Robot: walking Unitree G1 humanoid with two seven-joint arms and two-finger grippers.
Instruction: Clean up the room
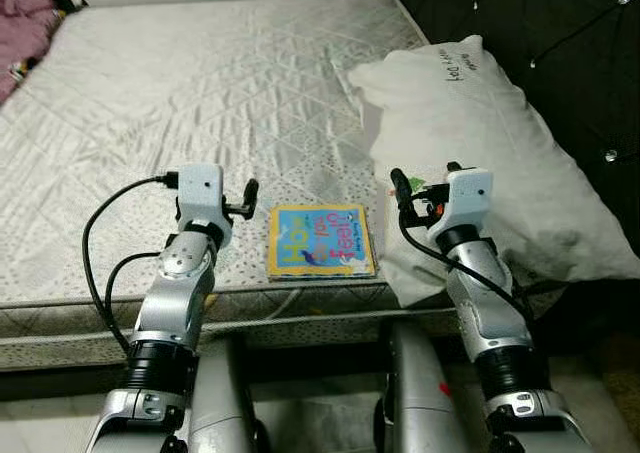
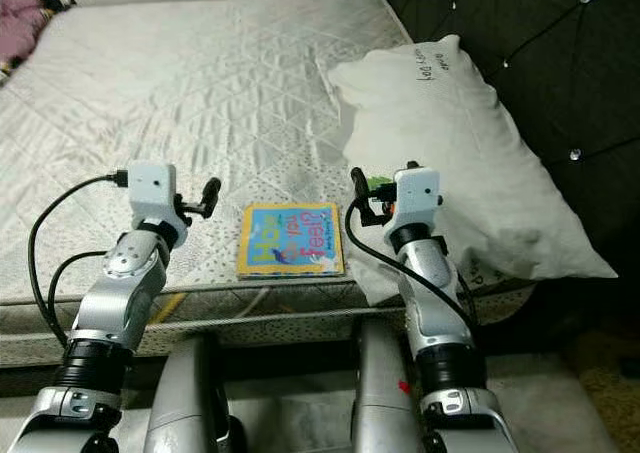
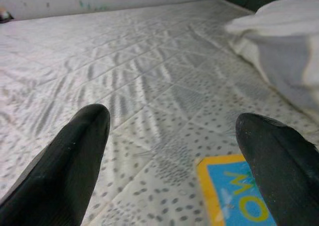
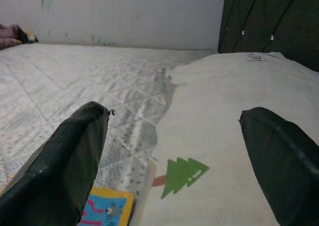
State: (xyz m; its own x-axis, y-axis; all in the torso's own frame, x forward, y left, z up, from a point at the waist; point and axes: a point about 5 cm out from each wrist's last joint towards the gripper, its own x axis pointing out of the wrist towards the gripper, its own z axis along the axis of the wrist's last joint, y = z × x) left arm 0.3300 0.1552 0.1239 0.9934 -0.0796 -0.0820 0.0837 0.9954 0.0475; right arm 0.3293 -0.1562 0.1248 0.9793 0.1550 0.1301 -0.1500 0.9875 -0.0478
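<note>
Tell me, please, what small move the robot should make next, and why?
Probably lower the open left gripper toward the picture book: it lies flat at the mattress edge between both arms, nearest that gripper, while the right gripper hovers over the pillow.

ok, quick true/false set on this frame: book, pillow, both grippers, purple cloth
1. The book lies flat on the mattress near its front edge. True.
2. The left gripper is shut on the book. False: its fingers are open and hold nothing.
3. The pillow lies against the dark headboard, right of the book. True.
4. The right gripper is shut. False: open, above the pillow's edge.
5. The purple cloth lies on the pillow. False: it is at the mattress's far left corner.
</note>
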